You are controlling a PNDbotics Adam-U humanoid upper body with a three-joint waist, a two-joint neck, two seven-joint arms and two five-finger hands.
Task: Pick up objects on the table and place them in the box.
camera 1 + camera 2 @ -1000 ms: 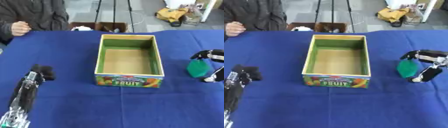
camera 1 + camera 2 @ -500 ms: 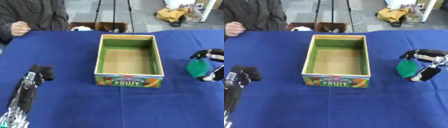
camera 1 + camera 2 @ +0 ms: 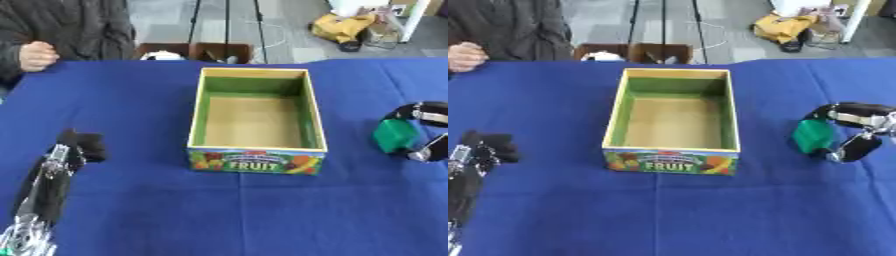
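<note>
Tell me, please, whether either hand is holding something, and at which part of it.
The right hand holds a green object, its fingers curled round the object's right side. The left hand holds nothing.

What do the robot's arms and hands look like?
The left arm is thin, black with silver metal parts, ending in a black left hand. The right hand has black fingers with silver-grey pieces.

Right hand (image 3: 852, 131): partly cut off by the right edge in the left eye view; its curled fingers hide the far side of the green object (image 3: 812, 136), whose form is blurred. Left hand (image 3: 77, 145): finger posture indistinct. Box (image 3: 670, 149): front label blurred except "FRUIT"
</note>
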